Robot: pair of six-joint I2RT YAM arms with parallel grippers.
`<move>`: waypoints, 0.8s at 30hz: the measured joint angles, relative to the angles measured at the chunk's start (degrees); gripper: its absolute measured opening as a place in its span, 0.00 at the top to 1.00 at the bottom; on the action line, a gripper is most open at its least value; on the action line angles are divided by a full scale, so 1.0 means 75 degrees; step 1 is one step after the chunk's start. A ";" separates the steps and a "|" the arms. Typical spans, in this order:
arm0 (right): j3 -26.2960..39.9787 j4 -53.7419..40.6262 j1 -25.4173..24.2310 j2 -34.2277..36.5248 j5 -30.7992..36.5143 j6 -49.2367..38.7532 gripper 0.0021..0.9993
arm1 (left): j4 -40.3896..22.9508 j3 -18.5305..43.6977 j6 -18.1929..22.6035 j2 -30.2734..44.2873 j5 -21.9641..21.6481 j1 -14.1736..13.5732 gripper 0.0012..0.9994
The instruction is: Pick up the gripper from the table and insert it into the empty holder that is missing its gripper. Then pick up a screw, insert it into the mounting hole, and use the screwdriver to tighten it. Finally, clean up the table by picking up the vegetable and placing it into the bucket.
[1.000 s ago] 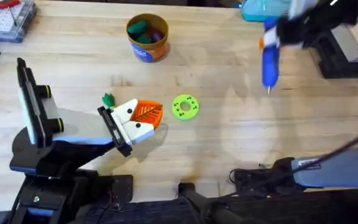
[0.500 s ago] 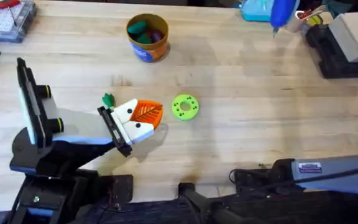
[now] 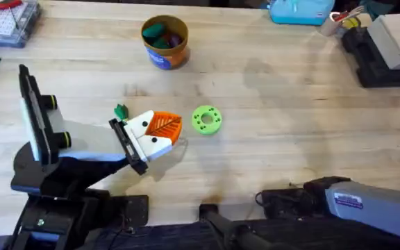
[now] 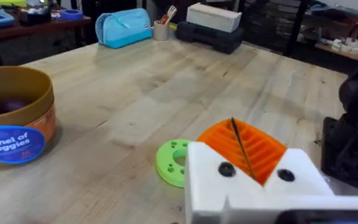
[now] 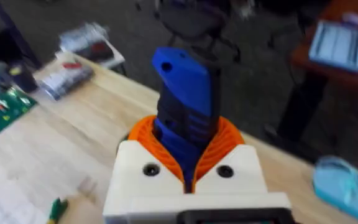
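Note:
My left gripper point(image 3: 174, 125) point(image 4: 235, 127), white blocks with orange ribbed fingers, sits on the black holder plate point(image 3: 129, 147) at the tip of the pale grey arm. Its fingers meet along a thin dark seam with nothing between them. The right gripper point(image 5: 187, 132) is shut on the blue screwdriver point(image 5: 184, 93), held high over the table's far side. The dark green vegetable point(image 3: 121, 111) point(image 5: 56, 209) lies on the table just beyond the holder. The brown bucket point(image 3: 164, 43) point(image 4: 14, 134) stands farther back with toy pieces inside.
A lime-green disc point(image 3: 206, 119) point(image 4: 171, 162) lies right of the left gripper. A clear parts box point(image 3: 5, 22) sits at the far left corner, a blue pouch point(image 3: 301, 10) and black gear point(image 3: 384, 48) at the far right. The right arm's base point(image 3: 356, 201) lies along the near edge.
The right arm has carried the screwdriver away from the table's right middle, toward the far edge and out of the overhead view. The left gripper, disc and vegetable have not moved.

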 joint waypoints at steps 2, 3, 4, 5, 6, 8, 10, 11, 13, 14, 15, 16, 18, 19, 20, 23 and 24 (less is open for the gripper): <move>-0.0341 0.0555 0.0243 -0.0199 -0.0023 0.0091 0.98 | 0.0002 0.0000 -0.0001 0.0000 0.0000 0.0000 1.00; -0.0636 0.0906 0.0356 -0.0329 -0.0043 0.0155 0.98 | 0.0000 0.0000 -0.0003 0.0000 0.0000 0.0000 1.00; -0.0926 0.1187 0.0440 -0.0445 -0.0063 0.0230 0.98 | 0.0000 0.0000 -0.0002 0.0000 0.0000 0.0000 1.00; -0.1249 0.1519 0.0508 -0.0558 -0.0089 0.0315 0.98 | 0.0000 0.0000 -0.0001 0.0000 0.0000 0.0000 1.00; -0.1616 0.1890 0.0563 -0.0679 -0.0114 0.0410 0.98 | 0.0000 0.0000 -0.0003 0.0000 0.0000 0.0000 1.00; -0.2359 0.2640 0.0639 -0.0889 -0.0200 0.0575 0.98 | 0.0000 0.0000 0.0000 0.0000 0.0000 0.0000 1.00; -0.2972 0.3285 0.0664 -0.1053 -0.0385 0.0724 0.98 | 0.0000 0.0000 0.0000 0.0000 0.0000 0.0000 1.00; -0.3359 0.3851 0.0672 -0.1146 -0.0542 0.0858 0.98 | 0.0000 0.0000 -0.0001 0.0000 0.0000 0.0000 1.00; -0.3932 0.4718 0.0682 -0.1292 -0.0841 0.1066 0.98 | 0.0000 0.0000 0.0000 0.0000 0.0000 0.0000 1.00; -0.4244 0.5272 0.0682 -0.1359 -0.1047 0.1204 0.98 | 0.0000 0.0000 0.0000 0.0000 0.0000 0.0000 1.00; -0.4444 0.5614 0.0686 -0.1399 -0.1218 0.1307 0.98 | 0.0000 0.0000 -0.0002 0.0000 0.0000 0.0000 1.00; -0.4712 0.6177 0.0688 -0.1432 -0.1443 0.1447 0.98 | 0.0000 0.0000 0.0000 0.0000 0.0000 0.0000 1.00; -0.5184 0.7284 0.0691 -0.1443 -0.1899 0.1751 0.98 | 0.0000 0.0000 -0.0003 0.0000 0.0000 0.0000 1.00; -0.5360 0.7666 0.0692 -0.1442 -0.2064 0.1902 0.98 | 0.0000 0.0000 0.0000 0.0000 0.0000 0.0000 1.00; -0.5623 0.8243 0.0697 -0.1434 -0.2274 0.2112 0.98 | 0.0000 0.0000 -0.0003 0.0000 0.0000 0.0000 1.00; -0.6209 0.9580 0.0697 -0.1381 -0.2762 0.2752 0.98 | 0.0000 0.0000 -0.0003 0.0000 0.0000 0.0000 1.00; -0.6347 0.9971 0.0700 -0.1352 -0.2886 0.2946 0.98 | 0.0000 0.0000 0.0000 0.0000 0.0000 0.0000 1.00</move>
